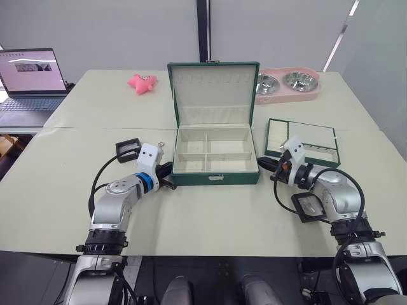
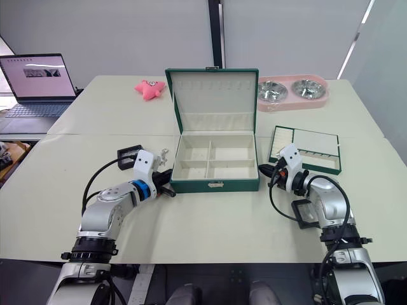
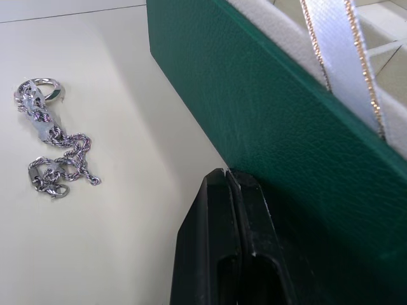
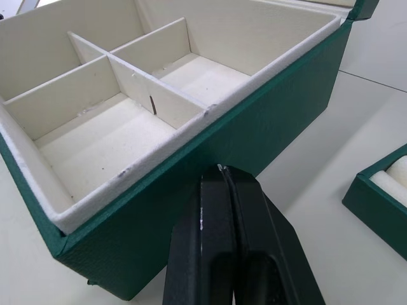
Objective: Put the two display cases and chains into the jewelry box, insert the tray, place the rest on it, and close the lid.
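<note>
At the bench's left, a display case (image 1: pixel 128 150) and a chain (image 3: pixel 49 149) lie beside the left pincer (image 1: pixel 170 184), pressed together and empty against the jewelry box's (image 1: pixel 216 178) wall. The box stands open, its 4 compartments bare. The right pincer (image 1: pixel 275 168), likewise together, noses the opposite wall; any forward push risks shoving the box askew. The tray (image 1: pixel 303 141) waits beyond, the second case (image 1: pixel 308 206) by the right arm.
</note>
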